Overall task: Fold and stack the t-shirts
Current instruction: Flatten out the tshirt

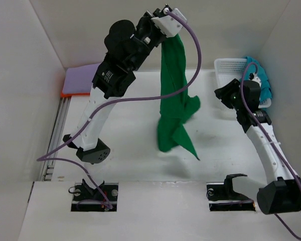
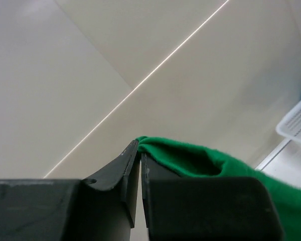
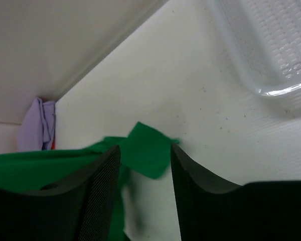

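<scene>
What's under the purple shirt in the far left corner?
An orange t-shirt lies under the purple t-shirt; only its left and near edges show. The rest is covered, so its fold cannot be judged.

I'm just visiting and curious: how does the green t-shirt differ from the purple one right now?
The green t-shirt hangs unfolded in the air, pinched by the left gripper; the purple t-shirt lies folded flat in the far left corner of the table. The green one dangles alone near the middle; the purple one rests on an orange t-shirt. Both are plain soft cloth.
</scene>
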